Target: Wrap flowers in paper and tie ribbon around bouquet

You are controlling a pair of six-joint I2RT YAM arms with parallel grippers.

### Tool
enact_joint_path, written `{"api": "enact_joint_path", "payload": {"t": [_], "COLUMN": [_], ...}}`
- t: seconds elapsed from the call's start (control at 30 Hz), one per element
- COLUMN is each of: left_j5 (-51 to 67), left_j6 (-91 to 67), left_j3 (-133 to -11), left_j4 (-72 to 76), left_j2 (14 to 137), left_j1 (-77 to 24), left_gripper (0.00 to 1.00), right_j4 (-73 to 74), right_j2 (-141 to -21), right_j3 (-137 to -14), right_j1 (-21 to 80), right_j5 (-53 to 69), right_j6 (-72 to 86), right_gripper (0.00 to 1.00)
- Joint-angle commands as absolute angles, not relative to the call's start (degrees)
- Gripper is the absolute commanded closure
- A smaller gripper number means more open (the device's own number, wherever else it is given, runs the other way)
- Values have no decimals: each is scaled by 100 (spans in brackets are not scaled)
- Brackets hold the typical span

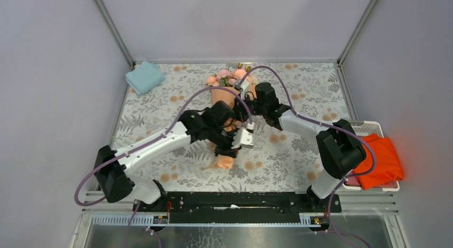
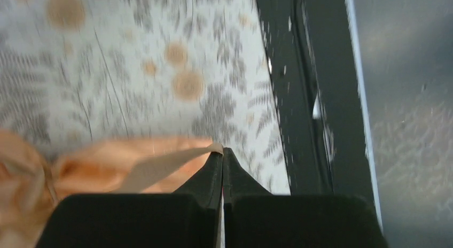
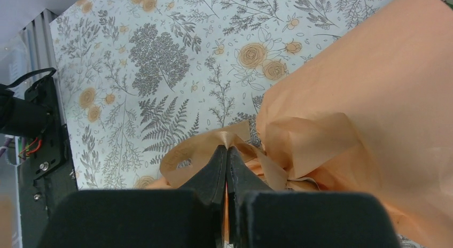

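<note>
Left grip: the left gripper (image 2: 223,153) has its fingers pressed together on the free end of the ribbon (image 2: 155,170). The tan strand runs from the tips back to the left, onto the paper.
Right grip: the right gripper (image 3: 227,150) is also pinched tight, its tips buried in a ribbon loop beside the gathered paper (image 3: 374,98). It appears to hold that loop.
Bouquet: the bouquet (image 1: 221,95) lies flat mid-table. The flowers (image 1: 228,76) are at the far end and the narrow paper tail points toward the arm bases.
Long axis: far to near, roughly between the two arms.
Grippers vs waist: in the top view both meet over the middle of the cone. The right one comes in from the far right and the left one from the near left — they are close to each other, with the ribbon between them.
Step, as I judge it: the tie is being drawn. The paper is already round the stems, but a finished bow is not visible.
What the next move turns on: each strand leads from its fingertips back to the waist, so a tightening pull would go outward, across the long axis — left arm leftward, right arm rightward.
Nearer arm: neither clearly, since both are at the waist.
Risk: the left wrist view is blurred, so I cannot tell how much ribbon sits in that pinch. A short bite could slip.
</note>
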State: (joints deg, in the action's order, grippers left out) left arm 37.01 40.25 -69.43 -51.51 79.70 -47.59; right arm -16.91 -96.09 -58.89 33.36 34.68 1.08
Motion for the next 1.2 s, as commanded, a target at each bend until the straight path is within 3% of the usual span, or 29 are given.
{"api": "enact_joint_path", "payload": {"t": [0.0,0.13,0.33,0.47,0.57,0.73,0.87,1.17], "left_j5": [3974,4267,3811,3649,3739,4039,4319,4412], "left_j6": [2744,2234,1734,2326,2930,2617,1669,2029], "left_j3": [-7481,-7411,-7110,-6933,-6726,-6510,-5817,-3966], "left_j4": [-3419,-2612,-1160,-1447,-1997,-2385,-1714,-593], "left_j2": [8504,8926,9156,8950,8406,7609,6966,5873], "left_j1": [-5546,-5722,-5722,-5709,-5540,-4488,-3086,-2019], "left_gripper": [100,100,99,31,16,13,15,50], "right_j4": [-1573,-1492,-1405,-1299,-1155,-899,-624,239], "right_j2": [-9609,-9591,-9627,-9710,-9789,-10000,-10377,-11595], "right_j3": [-6195,-6215,-6222,-6319,-6416,-6714,-7239,-8505], "right_j1": [3330,3323,3324,3324,3327,3443,3755,4230], "right_j5": [3662,3717,3750,3848,3826,3748,3564,3001], "right_j6": [245,175,45,27,26,-165,-327,-305], "right_gripper": [100,100,100,100,100,100,100,100]}}
